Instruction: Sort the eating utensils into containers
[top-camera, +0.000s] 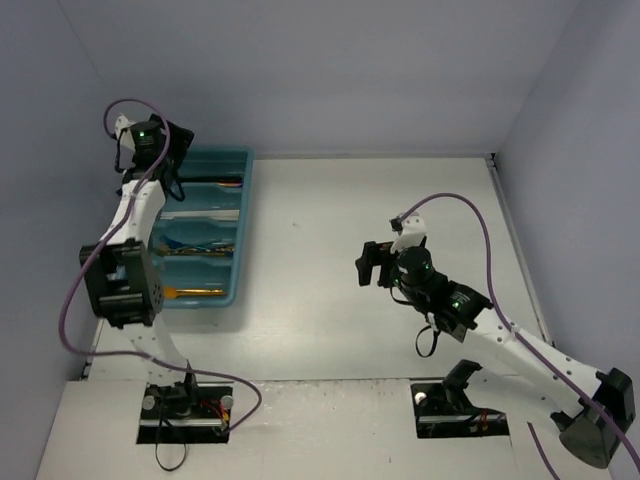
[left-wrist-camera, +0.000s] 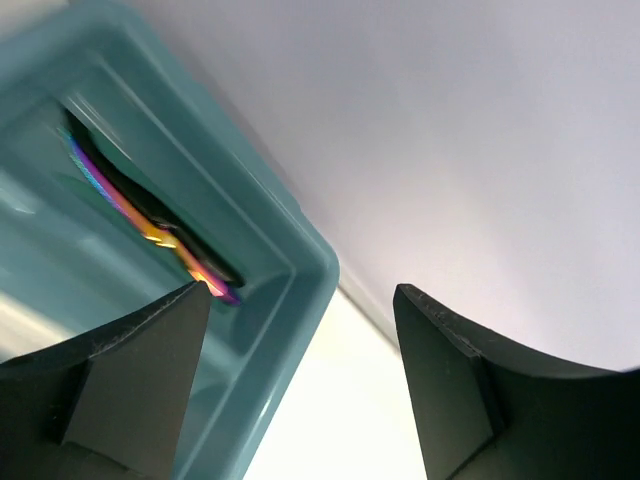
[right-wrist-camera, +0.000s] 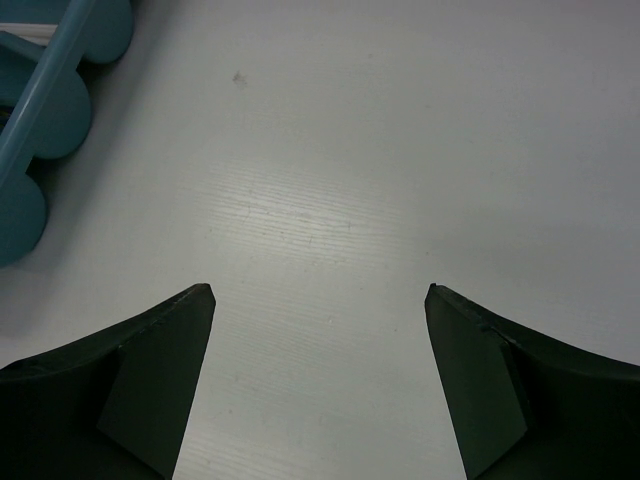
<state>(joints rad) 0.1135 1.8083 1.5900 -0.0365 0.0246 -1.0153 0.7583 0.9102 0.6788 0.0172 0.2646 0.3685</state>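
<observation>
The teal tray (top-camera: 243, 200) lies at the left of the table, its long containers holding eating utensils: a gold one (top-camera: 196, 292) nearest, a teal one (top-camera: 203, 240), a white one (top-camera: 208, 213). My left gripper (top-camera: 178, 150) hovers over the tray's far end, open and empty. In the left wrist view its gripper (left-wrist-camera: 302, 292) straddles the tray's corner rim (left-wrist-camera: 300, 250), and an iridescent purple utensil (left-wrist-camera: 115, 195) lies in the end compartment beside a black one (left-wrist-camera: 185, 225). My right gripper (top-camera: 372, 265) is open and empty above bare table; in its own view the gripper (right-wrist-camera: 320, 290) holds nothing.
The tray's scalloped end (right-wrist-camera: 55, 125) shows at the top left of the right wrist view. Grey walls (top-camera: 330, 70) enclose the table at the back and on both sides. The left arm's elbow (top-camera: 120, 285) hangs over the tray's near left side.
</observation>
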